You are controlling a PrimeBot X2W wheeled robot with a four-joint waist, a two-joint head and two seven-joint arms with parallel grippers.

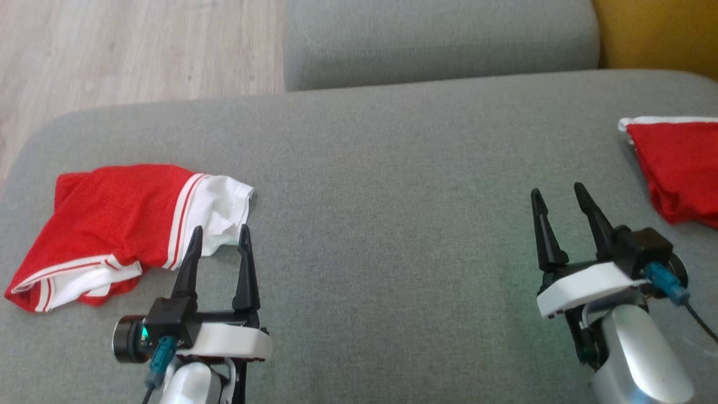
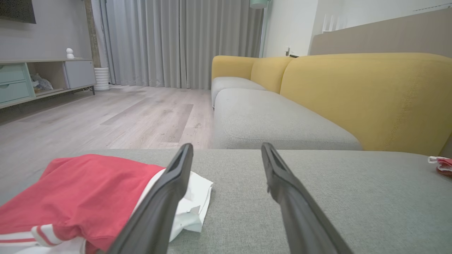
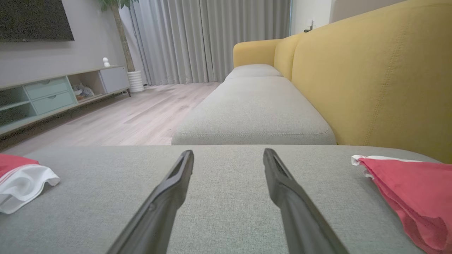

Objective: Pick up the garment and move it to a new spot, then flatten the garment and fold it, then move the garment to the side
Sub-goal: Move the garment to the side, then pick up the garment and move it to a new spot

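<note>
- The left gripper (image 1: 220,228) is hovering over the grey sofa cushion (image 1: 392,196), its fingers spread wide and holding nothing.
- The right gripper (image 1: 557,189) is hovering well apart, equally wide and empty.
- The crumpled red and white garment (image 1: 112,213) is lying at the cushion's left end, just beside the left fingertips.
- A second red garment (image 1: 681,163) is lying at the right edge.

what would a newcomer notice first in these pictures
The crumpled red and white garment lies at the left of the grey cushion, right by the open left end effector. A second red garment sits at the cushion's right edge, beyond the open right end effector, near a yellow backrest.
</note>
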